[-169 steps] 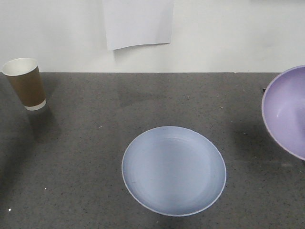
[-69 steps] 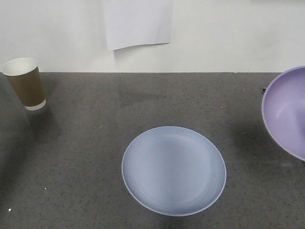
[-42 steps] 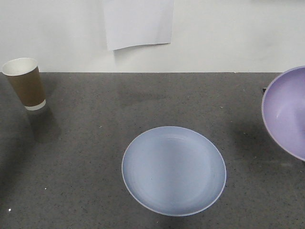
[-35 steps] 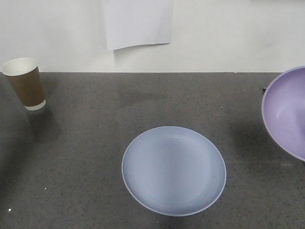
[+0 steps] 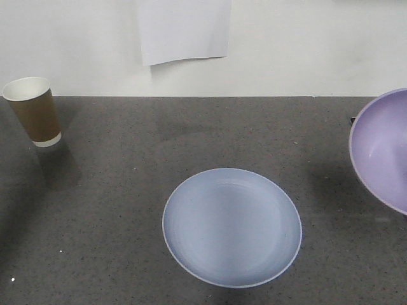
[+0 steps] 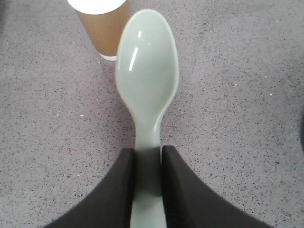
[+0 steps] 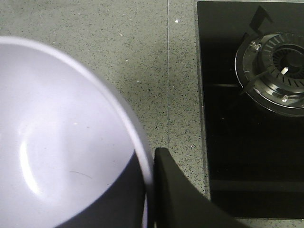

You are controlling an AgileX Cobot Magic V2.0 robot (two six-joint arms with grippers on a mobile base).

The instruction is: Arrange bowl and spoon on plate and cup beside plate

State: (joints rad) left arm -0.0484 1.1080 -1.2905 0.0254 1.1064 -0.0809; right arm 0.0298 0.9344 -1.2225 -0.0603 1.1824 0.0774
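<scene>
The left gripper [image 6: 148, 159] pinches the handle of the spoon [image 6: 147, 71] tight between its two black fingers. The scoop points forward, toward the cup [image 6: 102, 28]. The right gripper [image 7: 149, 190] clamps the rim of the bowl [image 7: 57, 142], with one finger inside and one outside.

The plate [image 5: 232, 227] lies flat in the middle, with bare grey counter [image 5: 114, 203] all around it. The cup stands upright at the far left, near the wall. The bowl is tilted at the right edge, well apart from the plate. A black stove [image 7: 251, 118] lies beside the bowl.

The picture edge cuts off part of the bowl. The left wrist view cuts off the cup's top.
</scene>
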